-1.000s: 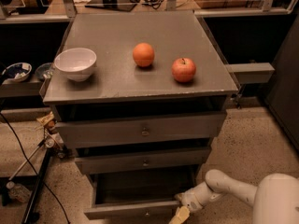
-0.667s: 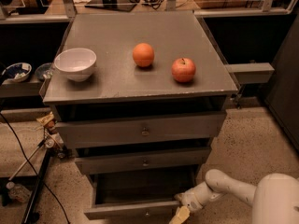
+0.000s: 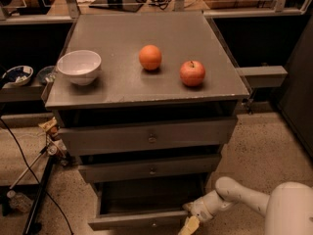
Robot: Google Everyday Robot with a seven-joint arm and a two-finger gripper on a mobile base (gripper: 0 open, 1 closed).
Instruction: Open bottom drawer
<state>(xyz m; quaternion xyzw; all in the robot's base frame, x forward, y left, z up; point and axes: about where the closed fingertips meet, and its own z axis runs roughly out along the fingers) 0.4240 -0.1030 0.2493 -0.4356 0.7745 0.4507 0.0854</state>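
Observation:
The bottom drawer (image 3: 132, 222) is the lowest and thinnest grey front of the cabinet. It stands pulled out towards me, and its dark inside (image 3: 146, 199) shows behind the front strip. My gripper (image 3: 190, 223) is at the right end of that front, low in the camera view, touching or very close to it. The white arm (image 3: 239, 195) reaches in from the lower right.
Above are the middle drawer (image 3: 151, 169) and top drawer (image 3: 149, 137), both pushed in. The cabinet top (image 3: 146, 28) carries a white bowl (image 3: 78, 66), an orange (image 3: 150, 57) and a red apple (image 3: 192, 73). Cables and a stand leg (image 3: 36, 199) lie on the floor at left.

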